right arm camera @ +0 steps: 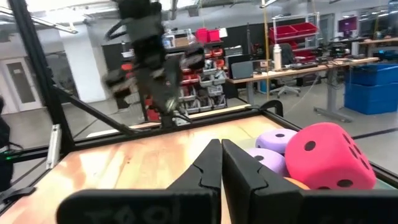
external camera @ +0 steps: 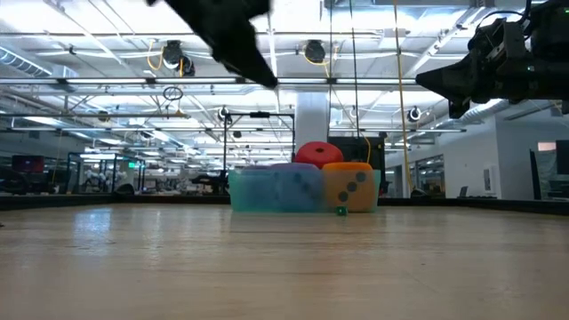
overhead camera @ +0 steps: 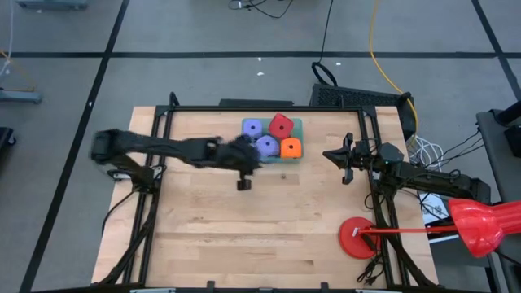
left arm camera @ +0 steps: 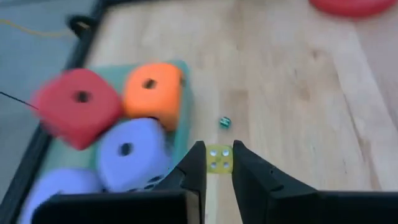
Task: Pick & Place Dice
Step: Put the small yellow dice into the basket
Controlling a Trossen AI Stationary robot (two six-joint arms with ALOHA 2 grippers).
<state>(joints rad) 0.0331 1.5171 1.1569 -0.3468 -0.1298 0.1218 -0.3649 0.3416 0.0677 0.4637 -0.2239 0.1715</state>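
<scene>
We see our left hand [left arm camera: 217, 177] raised above the table [overhead camera: 244, 236], its fingers drawn narrow around a tiny yellow die [left arm camera: 219, 158] with pale pips. A second tiny die, green [left arm camera: 224, 122], lies on the wood just beside the teal tray [left arm camera: 181, 134].

In that tray sit four big foam dice: the red die [left arm camera: 78, 106], the orange die [left arm camera: 152, 93] and two purple-blue dice [left arm camera: 130, 149], packed against one another at the far edge of the table.

Our right hand [right arm camera: 221, 155] waits at the right side of the table, fingers pressed together on nothing.

We judge the yellow die to be hard, light and slick. Held by two flat faces, it could twist or pop free if the squeeze is off-centre, so the pinch belongs square across opposite faces, close to the fingertips.

The green die looks the same sort. Lying flat on wood, it calls for fingertips brought right down to the surface, one on each side.

The foam dice look soft and would give under a squeeze; a wide grip across the middle would suit them.
</scene>
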